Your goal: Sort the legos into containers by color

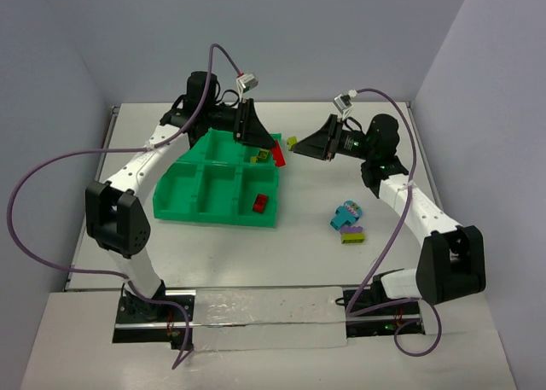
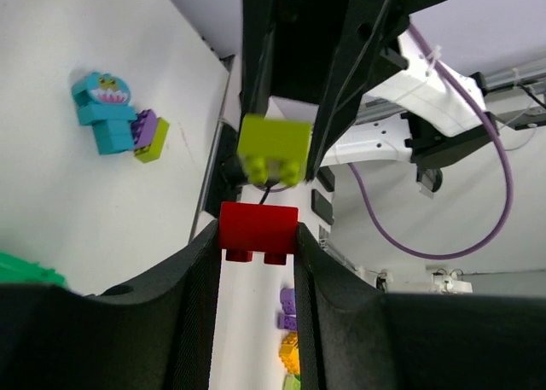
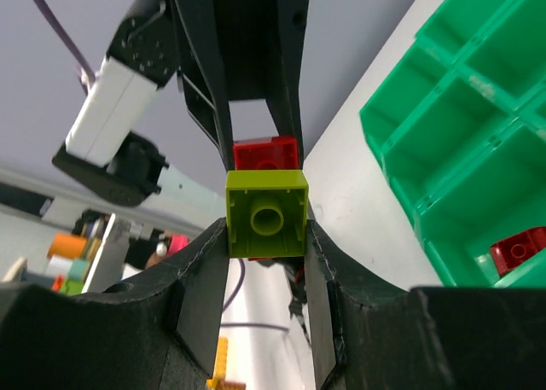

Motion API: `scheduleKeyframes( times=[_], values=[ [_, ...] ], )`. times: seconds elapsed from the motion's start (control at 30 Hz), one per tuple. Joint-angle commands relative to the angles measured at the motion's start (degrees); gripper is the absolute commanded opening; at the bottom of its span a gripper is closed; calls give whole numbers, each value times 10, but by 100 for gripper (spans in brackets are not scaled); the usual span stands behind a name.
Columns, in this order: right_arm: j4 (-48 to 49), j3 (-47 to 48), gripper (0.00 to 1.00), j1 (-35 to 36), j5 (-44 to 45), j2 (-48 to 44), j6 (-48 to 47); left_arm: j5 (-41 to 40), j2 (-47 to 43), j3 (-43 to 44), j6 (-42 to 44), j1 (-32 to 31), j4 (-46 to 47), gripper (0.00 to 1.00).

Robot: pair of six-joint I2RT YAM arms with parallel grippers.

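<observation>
Top external: red lego (image 1: 260, 204) in tray's (image 1: 181, 204) near-right bin; L gripper (image 1: 275, 151) pinches red brick (image 1: 278, 157), R gripper (image 1: 296, 144) lime brick (image 1: 292, 142).

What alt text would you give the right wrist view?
The right gripper is shut on a yellow-green lego brick, facing the left gripper, which pinches a red lego brick. At right, a green compartment tray holds another red brick.

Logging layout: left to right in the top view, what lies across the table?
green tray → red brick in the left jaws → yellow-green brick in the right jaws → loose cyan and purple bricks
</observation>
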Motion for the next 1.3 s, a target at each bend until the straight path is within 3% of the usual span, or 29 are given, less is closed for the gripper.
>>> scheduleKeyframes(
  times=[0.0, 0.13, 0.27, 0.4, 0.5, 0.57, 0.73, 0.97, 1.07, 1.2, 1.27],
  values=[
    [21, 2, 0, -9, 40, -11, 16, -13, -36, -18, 71, 14, -54, 0],
    [21, 3, 0, -11, 60, -13, 22, -23, -47, -41, 77, 15, -56, 0],
    [-162, 66, 0, -6, 141, -9, -70, -94, -56, -51, 84, 39, -105, 0],
    [-378, 161, 0, 24, 306, 2, -204, -193, -72, -74, 85, 82, -152, 0],
    [-443, 201, 0, 36, 376, 10, -238, -314, -65, -62, 109, 97, -243, 0],
    [-483, 219, 0, 44, 428, 14, -264, -352, -62, -54, 120, 97, -269, 0],
    [-518, 234, 0, 67, 468, 32, -290, -400, -82, -67, 118, 81, -286, 0],
    [-532, 273, 0, 92, 484, 87, -301, -483, -56, -79, 79, 5, -254, 0],
    [-531, 315, 0, 96, 481, 138, -294, -484, -55, -113, 44, -8, -200, 0],
    [-543, 386, 0, 110, 488, 192, -298, -545, -37, -133, 30, -29, -193, 0],
    [-548, 413, 0, 119, 489, 233, -303, -555, -30, -142, 24, -34, -181, 5]
  ],
)
